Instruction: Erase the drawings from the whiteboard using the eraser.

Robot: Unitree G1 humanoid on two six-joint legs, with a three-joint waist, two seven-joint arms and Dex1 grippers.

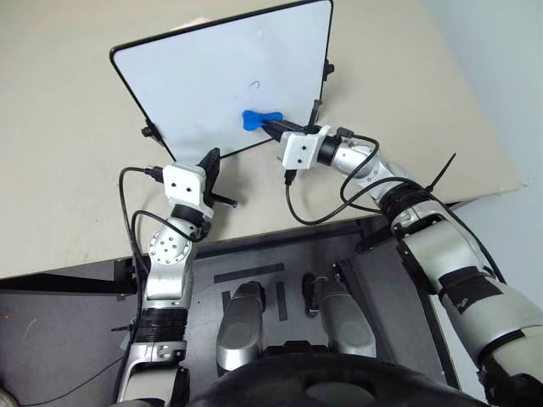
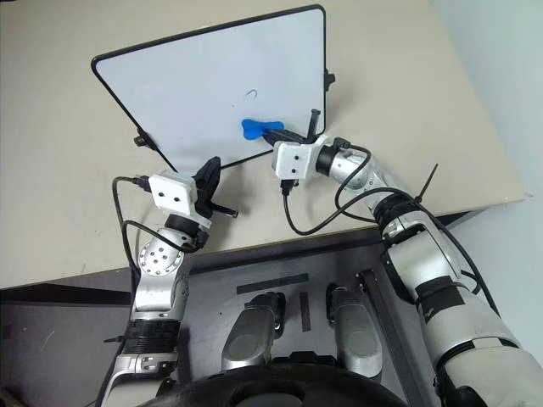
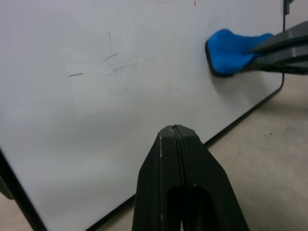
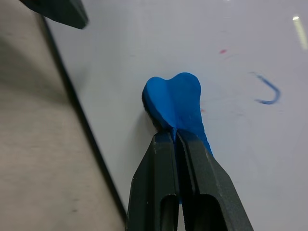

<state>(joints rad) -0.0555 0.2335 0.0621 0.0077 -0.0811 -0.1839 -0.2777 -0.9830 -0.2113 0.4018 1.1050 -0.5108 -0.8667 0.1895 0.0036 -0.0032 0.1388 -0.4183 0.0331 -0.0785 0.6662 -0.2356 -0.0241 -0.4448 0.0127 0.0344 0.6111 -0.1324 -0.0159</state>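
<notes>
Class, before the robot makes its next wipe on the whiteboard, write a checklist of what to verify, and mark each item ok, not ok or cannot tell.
1. Right gripper shut on the eraser: ok.
2. Eraser against the whiteboard: looks so, cannot tell pressure.
3. Drawings gone: not ok, a blue curve and red speck remain.
4. Eraser on the marks: not ok, it sits beside them.
5. Left gripper shut, at the board's lower edge: ok.
6. Board steadied: cannot tell.

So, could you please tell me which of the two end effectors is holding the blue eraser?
The right end effector, shut on the eraser against the whiteboard. The left end effector is shut on nothing near the board's lower edge.
</notes>
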